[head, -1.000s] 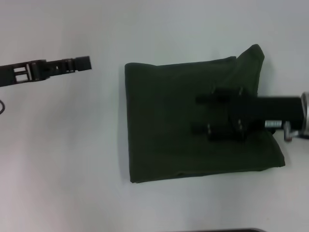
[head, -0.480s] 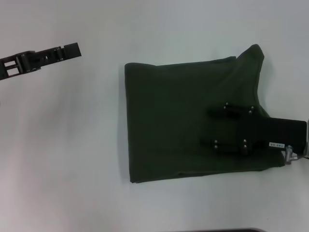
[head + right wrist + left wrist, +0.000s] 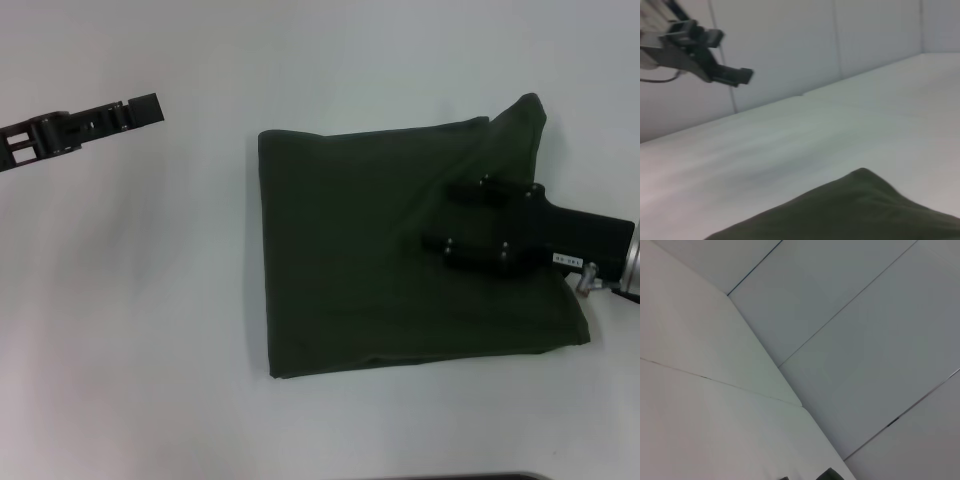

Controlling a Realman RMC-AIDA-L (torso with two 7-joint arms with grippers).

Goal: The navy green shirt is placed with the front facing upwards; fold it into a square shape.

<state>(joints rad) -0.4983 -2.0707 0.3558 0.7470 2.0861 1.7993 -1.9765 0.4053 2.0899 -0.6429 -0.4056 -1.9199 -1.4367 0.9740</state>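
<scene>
— Starting from the left: what's that arm doing?

— The left gripper [image 3: 148, 106] hangs well off to the left of the navy green shirt [image 3: 370, 270], out over the bare white table [image 3: 150, 330]. I read it as parked. Its claw is apart.

— And the shirt itself?

— It lies flat on the table, folded into a roughly rectangular pad with the plain green side up. Its left edge is a clean, straight fold. The far right corner pokes out past the outline like a little peak, and the near right corner flares a bit too.

— The other arm?

— The right gripper [image 3: 440, 218] is over the right half of the shirt, reaching in from the shirt's right edge. Its two black fingers [image 3: 478, 191] stand apart, clamped on nothing that I can see; whether they touch the cloth I can't say.

— So what would make this step go well?

— My guess is the folding is nearly done and what's left is squaring up. I'd deal with that stray far right corner first, pinching only the top layers, keeping the pull low and slow, so the neat left fold doesn't drag or open.
</scene>
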